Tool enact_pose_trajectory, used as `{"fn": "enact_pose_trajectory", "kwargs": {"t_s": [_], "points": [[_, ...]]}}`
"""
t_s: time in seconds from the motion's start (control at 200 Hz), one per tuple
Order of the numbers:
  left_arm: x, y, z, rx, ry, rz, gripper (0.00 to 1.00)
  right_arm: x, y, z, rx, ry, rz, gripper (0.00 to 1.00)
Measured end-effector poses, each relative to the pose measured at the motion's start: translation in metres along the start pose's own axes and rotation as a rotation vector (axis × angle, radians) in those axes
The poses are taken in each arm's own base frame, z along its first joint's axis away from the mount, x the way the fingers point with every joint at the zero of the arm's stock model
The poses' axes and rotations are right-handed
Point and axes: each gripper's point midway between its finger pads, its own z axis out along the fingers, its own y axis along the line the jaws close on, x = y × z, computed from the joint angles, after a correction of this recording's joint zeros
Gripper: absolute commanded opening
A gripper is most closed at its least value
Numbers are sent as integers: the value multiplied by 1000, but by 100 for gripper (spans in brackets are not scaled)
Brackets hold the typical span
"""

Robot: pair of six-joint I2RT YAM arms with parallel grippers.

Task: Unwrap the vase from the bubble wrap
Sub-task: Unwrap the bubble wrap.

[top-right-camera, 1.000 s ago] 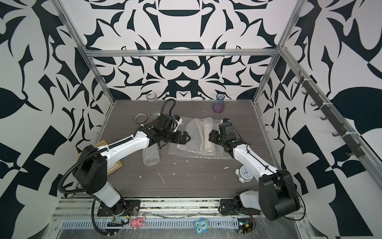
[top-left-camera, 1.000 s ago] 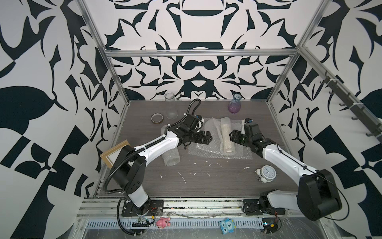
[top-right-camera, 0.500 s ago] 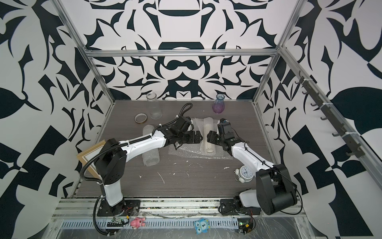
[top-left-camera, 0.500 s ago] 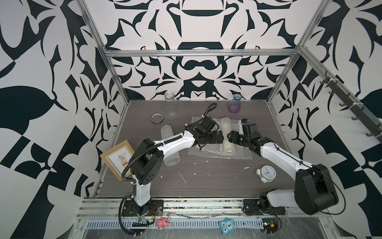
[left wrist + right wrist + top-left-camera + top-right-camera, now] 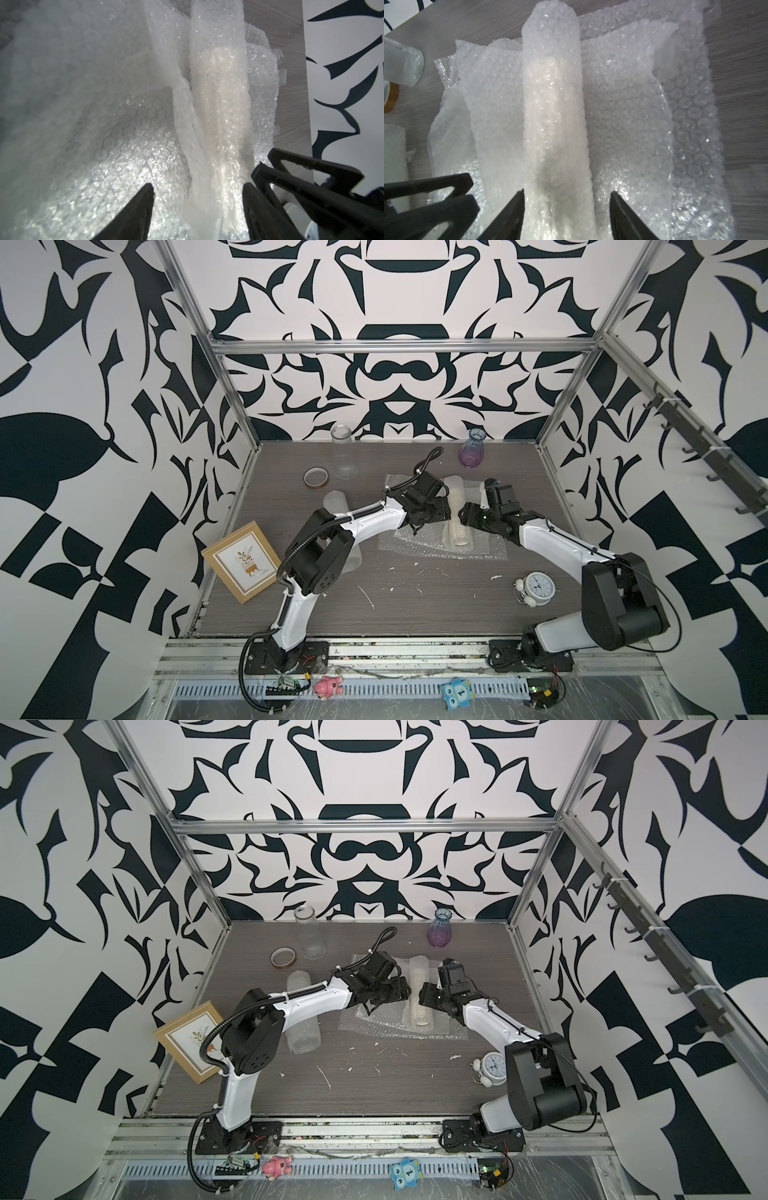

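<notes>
- The bubble wrap point(image 5: 457, 519) roll, something pale inside, lies on flat sheets mid-table point(image 5: 415, 597)
- My right end effector point(image 5: 566, 209) straddles the roll; whether it grips, I cannot tell
- My left end effector point(image 5: 198, 199) stands spread beside it; I'd pinch only the loose flap, peel sideways, steadying the roll

clear glass jar point(image 5: 344, 452) upright, far left | tape ring point(image 5: 316, 478) flat, just beside jar | purple vase point(image 5: 471, 449) upright, far right | picture frame point(image 5: 242, 560) tilted at left edge | alarm clock point(image 5: 536, 587) near right | white scraps point(image 5: 368, 596) scattered on wood-grain table point(image 5: 415, 614)
</notes>
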Motion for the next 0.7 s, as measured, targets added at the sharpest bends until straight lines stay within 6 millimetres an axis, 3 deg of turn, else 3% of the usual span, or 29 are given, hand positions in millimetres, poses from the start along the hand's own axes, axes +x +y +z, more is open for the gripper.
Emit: {"fn": "enact_pose_trajectory", "kwargs": {"t_s": [0.29, 0.545, 0.7], "points": [[-10, 18, 15, 30, 8, -58, 14, 0, 5, 13, -17, 37, -1, 70], [-7, 35, 20, 64, 24, -87, 3, -16, 26, 29, -35, 65, -50, 81], [-9, 29, 20, 98, 22, -81, 0, -20, 32, 42, 10, 95, -104, 82]]}}
